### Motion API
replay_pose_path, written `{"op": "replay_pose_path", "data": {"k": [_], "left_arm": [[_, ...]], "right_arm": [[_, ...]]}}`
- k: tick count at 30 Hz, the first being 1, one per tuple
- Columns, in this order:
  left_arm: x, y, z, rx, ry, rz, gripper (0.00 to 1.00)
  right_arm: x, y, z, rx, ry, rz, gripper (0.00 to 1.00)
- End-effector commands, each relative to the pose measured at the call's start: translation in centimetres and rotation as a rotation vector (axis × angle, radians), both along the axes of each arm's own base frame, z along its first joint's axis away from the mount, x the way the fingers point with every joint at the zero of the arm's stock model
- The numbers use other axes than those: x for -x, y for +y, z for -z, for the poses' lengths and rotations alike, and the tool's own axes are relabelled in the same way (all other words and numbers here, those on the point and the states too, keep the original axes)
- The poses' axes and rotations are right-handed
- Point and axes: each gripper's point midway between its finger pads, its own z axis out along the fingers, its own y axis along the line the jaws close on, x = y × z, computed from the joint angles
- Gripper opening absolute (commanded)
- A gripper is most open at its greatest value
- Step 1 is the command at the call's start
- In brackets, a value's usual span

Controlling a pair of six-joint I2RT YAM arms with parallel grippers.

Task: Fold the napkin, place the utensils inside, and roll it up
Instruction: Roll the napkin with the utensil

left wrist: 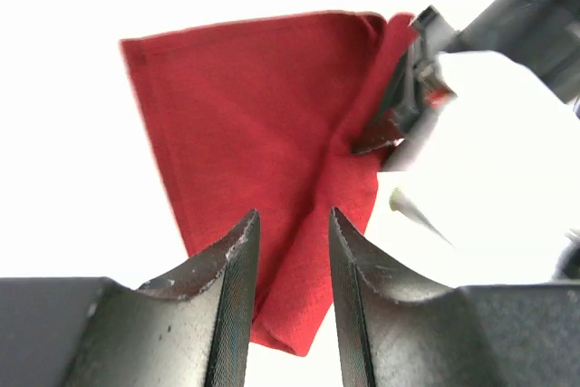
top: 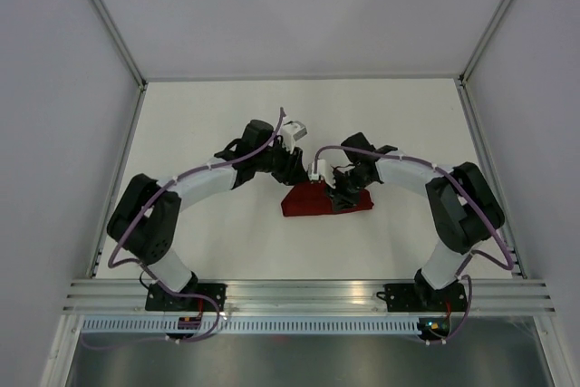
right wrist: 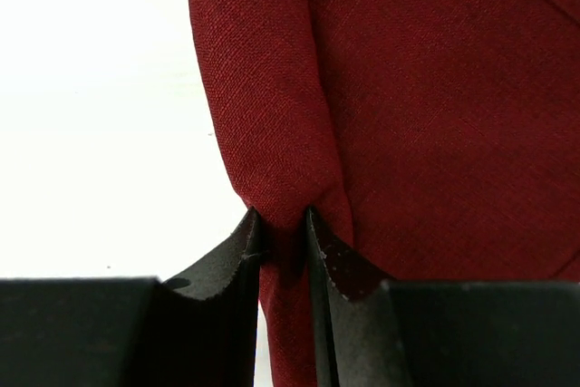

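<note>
On the left, the left gripper [left wrist: 290,217] hangs over the napkin [left wrist: 245,106], its jaws apart with red cloth showing in the gap. The napkin lies spread flat with one edge folded over mid-table, on the white table [top: 208,124] between the two arms. On the right, the right gripper [right wrist: 283,217] is pinched tight on a fold of it and hides part of the cloth from above. Purple cables [top: 195,172] run along both arms, and a metal rail [top: 308,292] lines the near edge.
</note>
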Motion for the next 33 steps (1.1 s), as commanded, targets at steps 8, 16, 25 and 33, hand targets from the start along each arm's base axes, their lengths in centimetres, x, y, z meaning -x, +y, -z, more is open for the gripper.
{"op": "replay_pose_path", "data": {"k": [8,16,25,33], "left_arm": [[0.3,2.4,-5.8,0.154,-0.347,-0.239,0.43],[5.6,-1.4,-4.2,-0.053,-0.709,-0.055,0.48],[6.4,-5.5,1.3,-0.287,-0.836,0.148,0.55],[5.0,-6.9,3.4,-0.362,-0.891,0.196,0.56]], "right_arm": [[3.4,-3.0,4.3,0.103,0.449,-0.034,0.14],[2.5,-3.3,4.9,0.108,0.518,-0.009,0.15],[2.3,-3.4,5.4,0.116,0.557,0.003,0.15],[2.3,-3.8,5.8,0.121,0.572,0.011,0.15]]}}
